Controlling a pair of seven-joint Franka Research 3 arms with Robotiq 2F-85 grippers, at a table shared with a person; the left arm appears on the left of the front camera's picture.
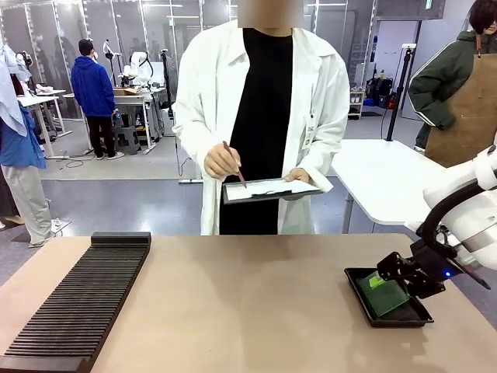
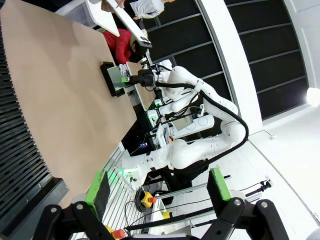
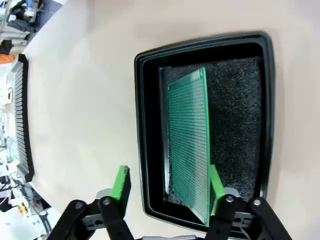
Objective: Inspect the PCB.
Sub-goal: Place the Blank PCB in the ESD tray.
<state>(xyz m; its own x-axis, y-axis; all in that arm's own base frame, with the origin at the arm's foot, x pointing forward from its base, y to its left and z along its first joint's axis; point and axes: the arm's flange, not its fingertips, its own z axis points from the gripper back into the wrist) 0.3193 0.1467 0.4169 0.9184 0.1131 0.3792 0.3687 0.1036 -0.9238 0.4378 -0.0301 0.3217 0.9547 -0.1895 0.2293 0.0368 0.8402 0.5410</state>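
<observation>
PCB (image 3: 189, 145) lies tilted in the black tray (image 3: 145, 125), no print legible. Right gripper (image 3: 167, 192) spread wide, holding nothing; left gripper (image 2: 159, 189) likewise.

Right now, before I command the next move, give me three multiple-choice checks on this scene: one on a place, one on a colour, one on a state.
1. Where is the PCB?
A. in the black tray
B. on the slotted rack
C. on the person's clipboard

2. What colour are the pads of the right end effector?
A. red
B. green
C. white

3. How do that end effector's jaws stand?
A. shut with nothing between them
B. open, with the board tilted against one pad
C. shut on a pen

Key: 1 A, the board sits inside the tray's walls; 2 B, both pads show green; 3 B, a wide gap separates the pads.
</observation>
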